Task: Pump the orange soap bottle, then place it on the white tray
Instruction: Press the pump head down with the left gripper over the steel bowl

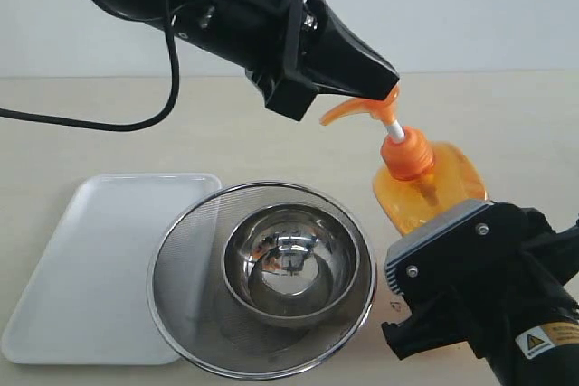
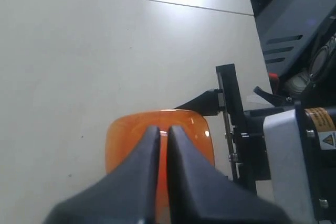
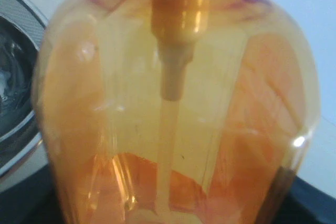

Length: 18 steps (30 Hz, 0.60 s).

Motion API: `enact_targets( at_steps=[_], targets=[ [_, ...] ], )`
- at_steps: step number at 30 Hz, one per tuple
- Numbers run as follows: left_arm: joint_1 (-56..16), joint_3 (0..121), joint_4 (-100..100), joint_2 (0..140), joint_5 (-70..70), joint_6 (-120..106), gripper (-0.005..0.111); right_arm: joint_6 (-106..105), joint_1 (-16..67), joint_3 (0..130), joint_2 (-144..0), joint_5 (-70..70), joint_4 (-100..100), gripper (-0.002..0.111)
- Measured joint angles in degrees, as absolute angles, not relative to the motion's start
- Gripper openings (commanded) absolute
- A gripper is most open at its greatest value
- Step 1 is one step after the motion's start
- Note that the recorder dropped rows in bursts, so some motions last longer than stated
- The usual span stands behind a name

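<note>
The tall, translucent orange plastic soap bottle (image 1: 441, 178) is clamped, tilted, at its body by the right gripper (image 1: 450, 230); its pump head (image 1: 360, 108) is touched by the closed left gripper (image 1: 385, 84).

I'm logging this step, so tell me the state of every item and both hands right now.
orange soap bottle: tilted, white stem showing, not on the tray.
left hand: shut, tips at the pump head.
right hand: closed on the bottle's body.
white tray: flat on the table, bare.
mesh strainer: upright, steel bowl inside.
steel bowl: upright, looks empty.
</note>
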<state>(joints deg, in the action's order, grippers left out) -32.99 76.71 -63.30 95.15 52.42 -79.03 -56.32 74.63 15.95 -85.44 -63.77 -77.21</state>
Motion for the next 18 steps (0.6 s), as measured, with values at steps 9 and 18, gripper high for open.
enact_targets(
  at_steps=[9,18],
  targets=[
    [-32.99,76.05,-65.12,95.6,52.21,-79.55,0.005,-55.99,74.63,15.84,-85.44,-63.88,-77.21,0.0],
    [-32.74,74.28,-67.25,95.6,51.6,-81.05,0.005,-56.43,74.44,15.5,-85.44,-64.08,-77.21,0.0]
  ],
)
